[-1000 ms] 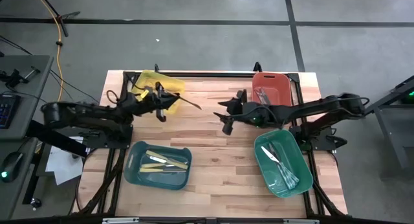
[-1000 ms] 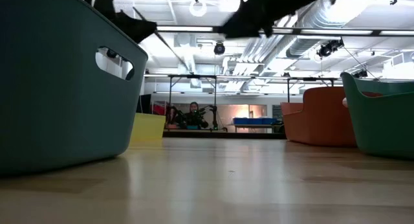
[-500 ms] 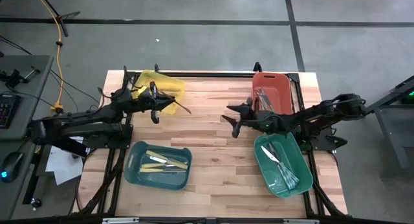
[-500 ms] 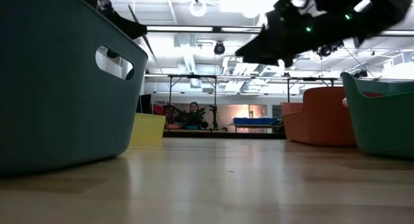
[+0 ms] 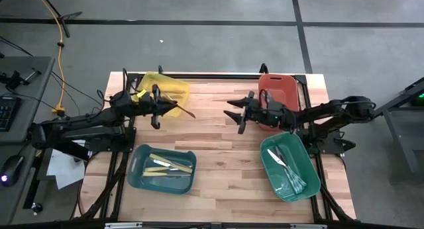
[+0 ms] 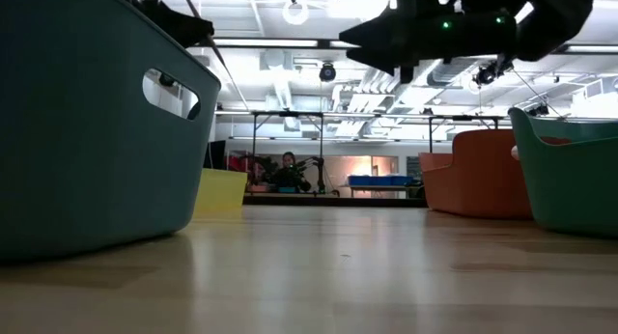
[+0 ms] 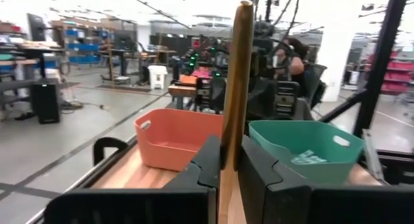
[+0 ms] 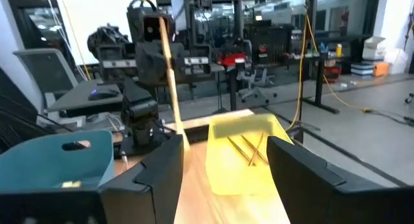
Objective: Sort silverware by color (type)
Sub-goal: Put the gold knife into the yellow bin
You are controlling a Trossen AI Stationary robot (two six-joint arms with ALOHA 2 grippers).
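Left gripper [image 5: 161,112] is clenched on a gold utensil [image 5: 183,110], held just beside the yellow bin [image 5: 173,85]. Bare table [image 5: 212,143] lies between the arms. Right gripper [image 5: 234,114] hangs spread and empty, near the red bin [image 5: 288,83].

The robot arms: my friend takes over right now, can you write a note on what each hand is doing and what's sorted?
Left hand: shut on a gold-tan utensil, held beside the yellow bin.
Right hand: open and empty, over the bare table middle near the red bin.
Done: utensils already lie in all four bins: yellow, red, blue-teal bin, green bin. No loose silverware shows on the table.
Left: drop the held utensil, probably into the yellow bin, where similar ones lie.
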